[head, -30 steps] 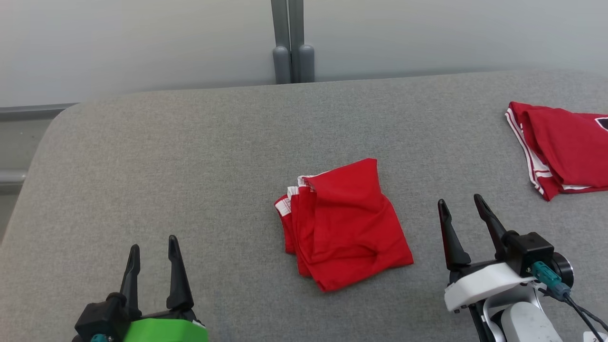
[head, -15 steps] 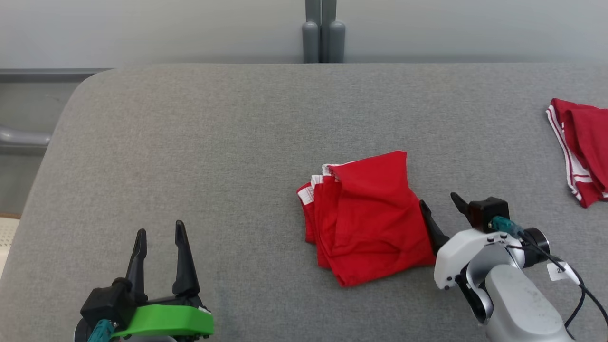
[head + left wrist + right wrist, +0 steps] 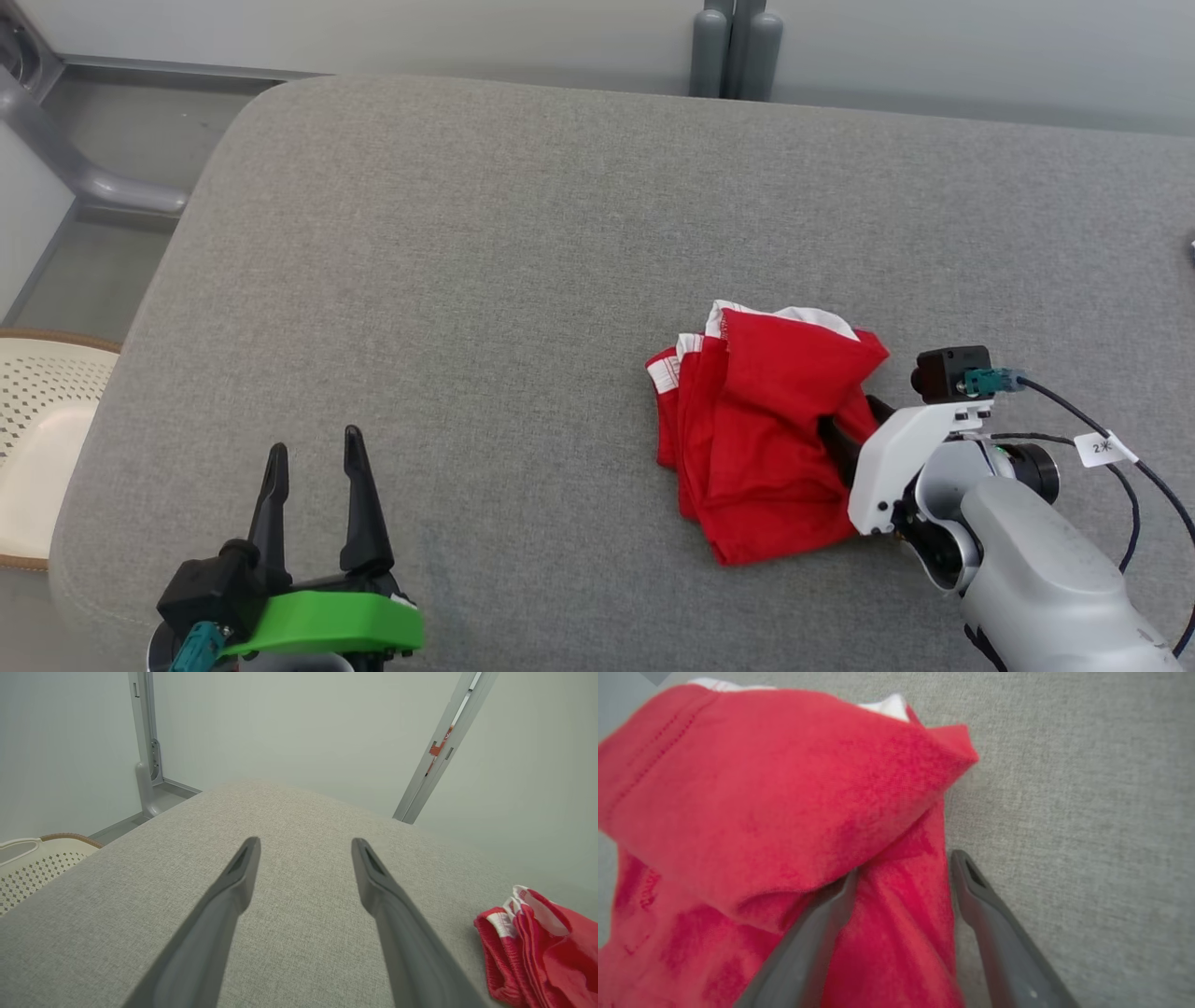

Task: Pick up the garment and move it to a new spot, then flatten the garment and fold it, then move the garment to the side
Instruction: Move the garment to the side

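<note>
Right tool point(image 3: 903, 865): we spread it astride the garment point(image 3: 756, 439) edge, ready to pinch.
Left tool point(image 3: 316, 441): spread, idle.

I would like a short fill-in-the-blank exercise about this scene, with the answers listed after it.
1. The folded garment on the grey surface is ____ with white trim.
2. The right gripper is at the garment with its jaws ____.
3. The left gripper, apart from the garment, holds ____.
4. The cream perforated basket stands on the robot's ____ side.
Answers: red; open; nothing; left.
</note>
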### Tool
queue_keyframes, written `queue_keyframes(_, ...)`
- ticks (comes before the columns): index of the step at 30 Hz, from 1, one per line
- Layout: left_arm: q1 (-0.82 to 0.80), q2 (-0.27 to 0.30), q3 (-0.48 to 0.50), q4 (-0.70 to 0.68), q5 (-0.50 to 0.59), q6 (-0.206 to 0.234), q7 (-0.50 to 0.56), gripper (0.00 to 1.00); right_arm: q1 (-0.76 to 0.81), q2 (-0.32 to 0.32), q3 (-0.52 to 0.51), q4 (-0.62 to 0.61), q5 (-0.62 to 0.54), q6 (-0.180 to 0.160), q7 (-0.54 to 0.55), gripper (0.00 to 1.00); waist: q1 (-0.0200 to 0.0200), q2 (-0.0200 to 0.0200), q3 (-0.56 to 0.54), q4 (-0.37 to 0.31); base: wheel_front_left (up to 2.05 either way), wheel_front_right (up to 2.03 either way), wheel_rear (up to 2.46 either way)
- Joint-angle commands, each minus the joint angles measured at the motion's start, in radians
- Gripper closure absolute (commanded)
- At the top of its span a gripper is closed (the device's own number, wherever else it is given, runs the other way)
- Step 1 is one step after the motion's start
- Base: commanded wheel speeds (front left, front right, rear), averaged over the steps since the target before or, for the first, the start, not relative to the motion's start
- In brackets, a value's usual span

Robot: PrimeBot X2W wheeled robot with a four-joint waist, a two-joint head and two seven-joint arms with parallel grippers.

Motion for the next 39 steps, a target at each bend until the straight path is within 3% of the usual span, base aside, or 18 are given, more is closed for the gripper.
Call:
queue_keyframes(1,-0.008,0.002,0.006,-0.004,-0.011,0.006,0.0,0.0,0.009,-0.007,0.035,0.0,0.026,0.001,0.026,0.0,0.0,0.0,0.003,-0.001,0.0,0.0,0.0)
queue_keyframes(4,-0.009,0.002,0.008,-0.007,-0.01,0.007,0.0,0.0,0.003,-0.023,0.092,-0.01,0.066,0.001,0.036,0.0,0.0,0.0,0.007,-0.014,0.0,0.0,0.0)
queue_keyframes(5,-0.011,0.002,0.009,-0.008,-0.009,0.006,0.0,0.0,-0.004,-0.026,0.112,-0.011,0.076,0.001,0.031,0.41,0.0,0.0,0.009,-0.019,0.0,0.0,0.0)
queue_keyframes(8,-0.017,0.002,0.007,-0.007,-0.005,0.003,0.0,0.0,-0.028,-0.021,0.156,-0.015,0.105,0.001,0.009,1.0,0.0,0.0,0.014,-0.034,0.0,0.0,0.0)
queue_keyframes(15,-0.02,0.002,0.013,-0.005,0.0,0.004,0.0,0.0,-0.084,-0.058,0.201,-0.004,0.145,0.0,-0.103,1.0,0.0,0.0,0.013,-0.08,0.0,0.0,0.0)
queue_keyframes(23,-0.006,0.002,0.02,-0.006,0.016,-0.005,0.0,0.0,-0.1,-0.125,0.182,0.008,0.17,0.001,-0.22,1.0,0.0,0.0,0.001,-0.174,0.0,0.0,0.0)
queue_keyframes(32,-0.011,0.002,0.014,-0.001,0.06,-0.027,0.0,0.0,-0.073,-0.189,0.13,0.042,0.176,0.001,-0.283,1.0,0.0,0.0,0.011,-0.323,0.0,0.0,0.0)
queue_keyframes(39,-0.043,0.002,0.025,0.014,0.098,-0.054,0.0,0.0,-0.085,-0.19,0.112,0.048,0.159,0.0,-0.306,1.0,0.0,0.0,0.042,-0.45,0.0,0.0,0.0)
